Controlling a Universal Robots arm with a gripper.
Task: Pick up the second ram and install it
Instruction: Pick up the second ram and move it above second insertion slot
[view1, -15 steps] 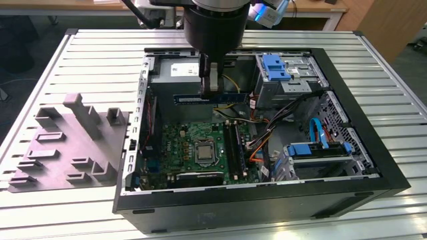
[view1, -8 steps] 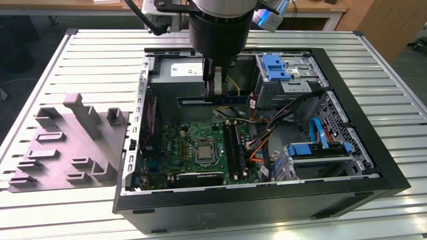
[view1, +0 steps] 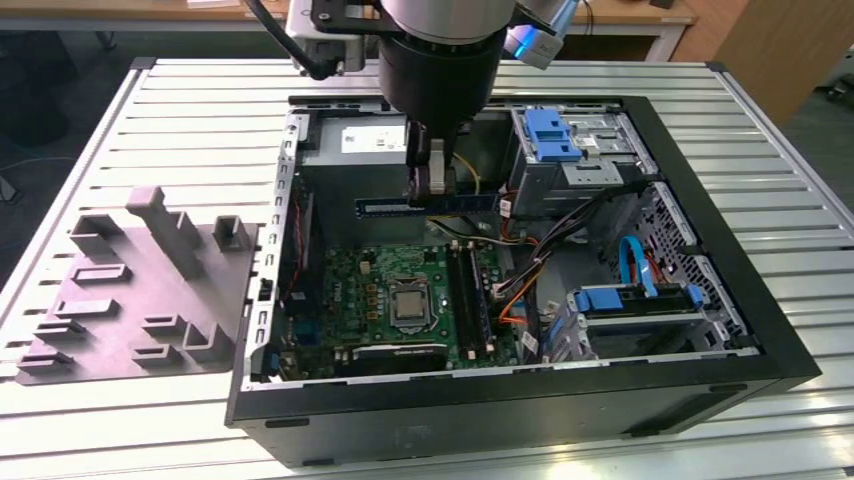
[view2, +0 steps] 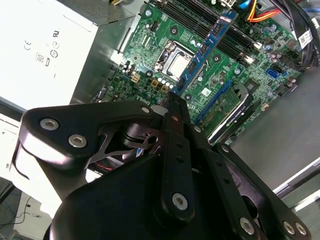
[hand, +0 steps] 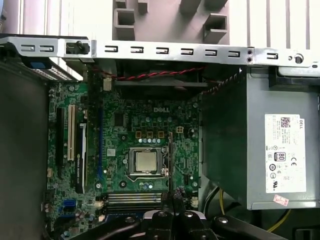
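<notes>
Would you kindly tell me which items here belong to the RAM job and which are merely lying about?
Job: second ram, held by the gripper, jaws shut on it; motherboard memory slots.
Lying about: grey moulded fixture; power supply; blue drive caddy.

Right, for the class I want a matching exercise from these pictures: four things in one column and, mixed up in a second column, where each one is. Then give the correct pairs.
Things
1. second ram
2. motherboard
3. grey moulded tray
4. blue bracket

Places
A. on the table, outside the case, at the exterior view's left
B. flat on the case's floor
C. held in the gripper, above the motherboard
D. on the drive cage, at the case's far side, toward the exterior view's right

Pairs: 1-C, 2-B, 3-A, 4-D
</notes>
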